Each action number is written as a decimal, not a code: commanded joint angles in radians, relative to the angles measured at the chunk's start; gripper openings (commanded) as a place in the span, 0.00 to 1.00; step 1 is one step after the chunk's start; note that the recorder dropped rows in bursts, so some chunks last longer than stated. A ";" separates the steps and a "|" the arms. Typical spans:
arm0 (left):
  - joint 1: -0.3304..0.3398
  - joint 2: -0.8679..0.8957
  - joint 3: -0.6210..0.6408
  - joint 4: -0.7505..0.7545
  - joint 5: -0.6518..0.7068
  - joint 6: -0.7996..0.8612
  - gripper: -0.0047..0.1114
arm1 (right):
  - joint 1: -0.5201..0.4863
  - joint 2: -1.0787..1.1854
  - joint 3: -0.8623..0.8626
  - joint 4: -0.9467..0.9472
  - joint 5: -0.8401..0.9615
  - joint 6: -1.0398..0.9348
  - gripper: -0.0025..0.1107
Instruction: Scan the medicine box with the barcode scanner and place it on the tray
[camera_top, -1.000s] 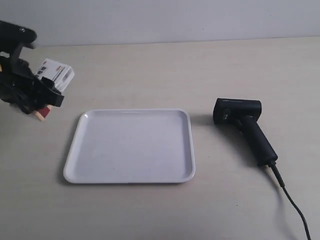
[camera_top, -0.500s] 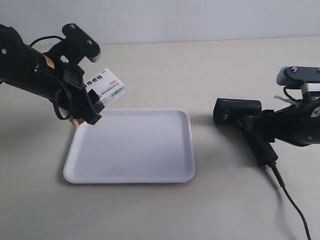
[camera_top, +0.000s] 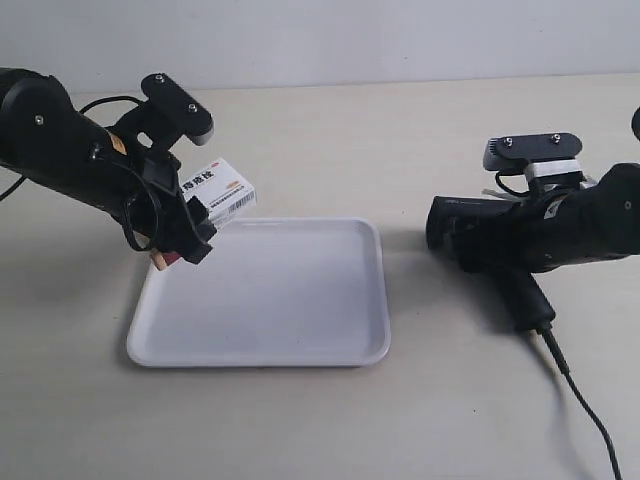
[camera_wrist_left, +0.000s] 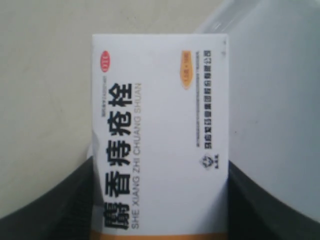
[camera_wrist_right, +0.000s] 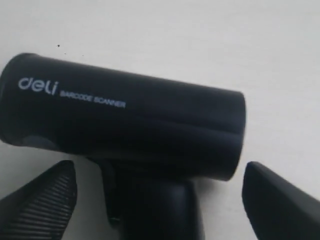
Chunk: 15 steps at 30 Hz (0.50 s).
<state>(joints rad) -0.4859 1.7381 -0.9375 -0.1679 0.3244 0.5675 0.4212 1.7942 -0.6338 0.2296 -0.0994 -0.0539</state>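
My left gripper is shut on the medicine box, a white carton with dark print, and holds it in the air over the far left corner of the white tray. In the left wrist view the box fills the space between the dark fingers, with an orange band at its gripped end and the tray beyond. The black barcode scanner lies on the table to the tray's right. My right gripper stands open astride the scanner, one finger on each side of its handle, apart from it.
The scanner's black cable trails toward the front right edge of the table. The right arm covers most of the scanner's head. The tray holds nothing.
The left arm has carried the box a little right and down over the tray's corner. The right arm has come in from the right and lowered over the scanner's head.
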 joint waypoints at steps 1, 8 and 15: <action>-0.004 0.001 -0.007 -0.024 -0.014 0.000 0.04 | 0.001 0.040 -0.006 -0.005 -0.037 -0.024 0.56; -0.004 0.001 -0.007 -0.086 -0.016 0.000 0.04 | 0.001 -0.049 -0.006 -0.004 0.058 -0.058 0.04; -0.004 0.001 -0.007 -0.140 -0.017 -0.019 0.04 | 0.011 -0.120 0.007 -0.009 0.161 -0.063 0.02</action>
<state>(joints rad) -0.4859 1.7381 -0.9375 -0.2808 0.3199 0.5654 0.4230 1.7024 -0.6338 0.2306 0.0481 -0.1084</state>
